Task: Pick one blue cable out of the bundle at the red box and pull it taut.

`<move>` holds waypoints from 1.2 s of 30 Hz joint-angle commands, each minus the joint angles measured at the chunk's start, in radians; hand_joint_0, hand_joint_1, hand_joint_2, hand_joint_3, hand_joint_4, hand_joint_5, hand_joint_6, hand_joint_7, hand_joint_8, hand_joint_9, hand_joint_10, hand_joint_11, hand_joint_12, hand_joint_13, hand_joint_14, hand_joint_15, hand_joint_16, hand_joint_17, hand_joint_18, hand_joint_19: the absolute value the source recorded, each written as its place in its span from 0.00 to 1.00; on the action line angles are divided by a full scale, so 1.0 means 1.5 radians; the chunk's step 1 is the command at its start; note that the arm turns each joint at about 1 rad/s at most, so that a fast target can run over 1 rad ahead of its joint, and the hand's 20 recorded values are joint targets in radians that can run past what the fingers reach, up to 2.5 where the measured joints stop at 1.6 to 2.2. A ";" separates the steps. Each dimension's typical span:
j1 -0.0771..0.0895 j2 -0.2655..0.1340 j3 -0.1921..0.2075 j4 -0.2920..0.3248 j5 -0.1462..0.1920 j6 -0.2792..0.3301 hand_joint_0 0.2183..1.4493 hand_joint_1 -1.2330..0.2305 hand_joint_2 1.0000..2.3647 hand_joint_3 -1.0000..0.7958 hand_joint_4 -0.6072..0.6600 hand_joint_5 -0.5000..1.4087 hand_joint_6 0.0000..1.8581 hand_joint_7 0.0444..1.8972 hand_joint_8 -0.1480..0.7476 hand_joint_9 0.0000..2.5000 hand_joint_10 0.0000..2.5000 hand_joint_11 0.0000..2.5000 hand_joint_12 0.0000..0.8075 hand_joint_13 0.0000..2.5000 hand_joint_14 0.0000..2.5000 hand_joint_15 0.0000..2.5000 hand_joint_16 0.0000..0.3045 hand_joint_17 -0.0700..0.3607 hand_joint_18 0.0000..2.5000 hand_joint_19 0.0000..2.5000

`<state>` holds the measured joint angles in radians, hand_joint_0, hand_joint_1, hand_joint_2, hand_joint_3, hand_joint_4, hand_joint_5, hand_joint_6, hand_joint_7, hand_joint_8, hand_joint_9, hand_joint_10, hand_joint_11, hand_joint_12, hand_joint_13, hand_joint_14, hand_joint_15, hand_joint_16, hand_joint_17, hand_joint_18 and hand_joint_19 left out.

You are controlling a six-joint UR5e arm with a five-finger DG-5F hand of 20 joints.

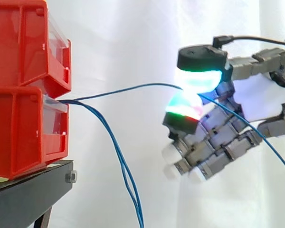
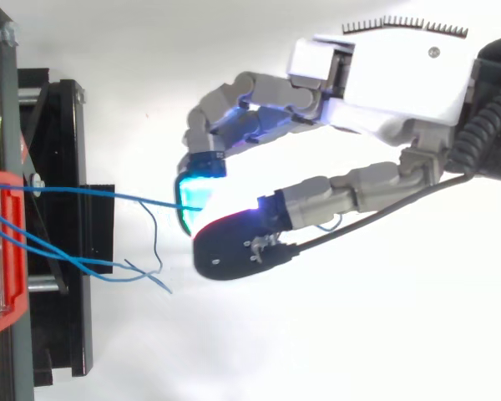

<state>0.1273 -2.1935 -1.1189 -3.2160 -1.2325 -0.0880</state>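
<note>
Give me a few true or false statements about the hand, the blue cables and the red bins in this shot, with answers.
1. The hand pinches one blue cable between two glowing pads. True.
2. The hand touches the red bins. False: it is apart from them, and the pinched cable spans the gap.
3. Other blue cables hang down past the stand. True.
4. The bins sit on a white table. False: they sit on a black stand.

Hand [image 2: 401,79] — smooth white plastic shell, matt grey links, translucent pads [image 1: 198,80] nipping the slick-sheathed blue cable [image 1: 133,88]. Out beyond the hand, glossy red plastic bins [image 1: 19,109] on a matt black stand [image 1: 33,194]; behind it, a soft matt cloth curtain [image 1: 133,38].
</note>
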 commanded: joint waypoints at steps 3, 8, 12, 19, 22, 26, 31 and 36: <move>-0.002 0.028 -0.081 0.052 -0.008 0.001 0.31 0.30 0.02 0.52 0.48 0.18 0.47 0.63 0.53 0.25 0.00 0.14 0.50 0.15 0.00 0.02 0.18 0.46 0.15 0.04; -0.002 0.058 -0.152 0.136 -0.007 0.003 0.31 0.30 0.02 0.52 0.48 0.18 0.47 0.63 0.53 0.25 0.00 0.14 0.50 0.15 0.00 0.02 0.18 0.46 0.15 0.04; -0.003 0.064 -0.179 0.168 -0.005 0.040 0.31 0.30 0.02 0.52 0.48 0.18 0.47 0.63 0.54 0.27 0.00 0.18 0.50 0.15 0.00 0.02 0.18 0.45 0.15 0.04; -0.001 0.064 -0.179 0.168 -0.002 0.039 0.31 0.31 0.02 0.51 0.47 0.18 0.47 0.61 0.55 0.34 0.01 0.37 0.50 0.15 0.00 0.02 0.18 0.45 0.15 0.04; 0.000 0.064 -0.179 0.169 -0.003 0.039 0.31 0.31 0.02 0.51 0.46 0.18 0.47 0.61 0.55 0.36 0.01 0.41 0.50 0.15 0.00 0.03 0.18 0.45 0.15 0.04; 0.001 0.064 -0.179 0.169 -0.004 0.039 0.31 0.31 0.02 0.51 0.46 0.18 0.47 0.61 0.54 0.37 0.01 0.43 0.50 0.15 0.00 0.02 0.18 0.45 0.15 0.04; 0.002 0.064 -0.179 0.180 -0.006 0.039 0.31 0.31 0.02 0.51 0.46 0.18 0.47 0.61 0.54 0.37 0.01 0.44 0.50 0.15 0.00 0.03 0.18 0.45 0.15 0.04; 0.002 0.064 -0.179 0.180 -0.004 0.038 0.31 0.31 0.02 0.51 0.46 0.18 0.47 0.61 0.54 0.37 0.01 0.43 0.50 0.15 0.00 0.03 0.18 0.45 0.15 0.04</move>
<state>0.1302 -2.0969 -1.3864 -2.9481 -1.2381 -0.0300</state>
